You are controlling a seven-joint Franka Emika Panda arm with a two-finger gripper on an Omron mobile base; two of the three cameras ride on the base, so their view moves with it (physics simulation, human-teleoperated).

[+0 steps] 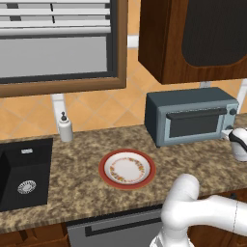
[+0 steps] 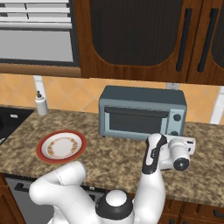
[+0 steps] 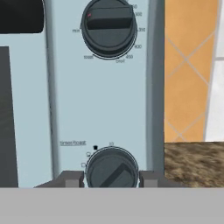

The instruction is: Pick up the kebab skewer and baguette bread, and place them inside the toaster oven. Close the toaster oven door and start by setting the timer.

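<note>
The toaster oven (image 1: pixel 190 118) (image 2: pixel 140 109) stands on the counter against the tiled wall. The toaster oven door (image 1: pixel 197 123) (image 2: pixel 133 120) is closed flat. In the hand view, my gripper (image 3: pixel 111 179) is right up against the oven's knob panel. Its two fingertips (image 3: pixel 72 178) press against either side of the lower timer knob (image 3: pixel 111 168). The upper temperature knob (image 3: pixel 108 26) sits free above. My hand (image 2: pixel 175 151) hovers at the oven's lower right corner. The kebab skewer and the baguette bread are hidden.
A red-rimmed plate (image 1: pixel 127 169) (image 2: pixel 61 146) lies on the counter left of the oven. Further left are a black sink (image 1: pixel 24 173) and a soap dispenser (image 1: pixel 65 128). Dark wooden wall cabinets (image 1: pixel 193 34) hang above the oven.
</note>
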